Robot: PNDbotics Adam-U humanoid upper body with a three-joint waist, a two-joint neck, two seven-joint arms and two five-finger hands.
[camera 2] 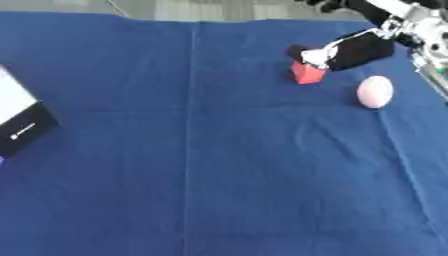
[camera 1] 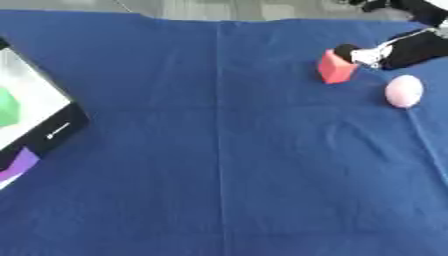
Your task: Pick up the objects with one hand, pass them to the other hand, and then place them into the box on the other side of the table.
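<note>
One red block (camera 1: 336, 67) stood on the blue cloth (camera 1: 219, 165) covering the worktop, toward the far right; it was a small, matte cube-like piece, tilted a little so that one face and an edge caught the light. Just to its right and a bit nearer lay one pale pink egg-shaped object (camera 1: 404, 91), smooth and rounded, apart from the block. The right hand (camera 2: 346, 51), black with silver parts, came in from the upper right corner and its tip met the block's upper right side; whether its fingers were curled round the block or merely against it could not be told. At the left edge sat one box (camera 1: 54, 131) with a dark rim and a white inside. The left eye view showed more of this box, including one green shape (camera 1: 7, 107) inside it and one purple piece (camera 1: 17, 165) beside its near corner; the right eye view showed only the box's corner but more of the right arm's silver joints. The left hand appeared in neither view.
</note>
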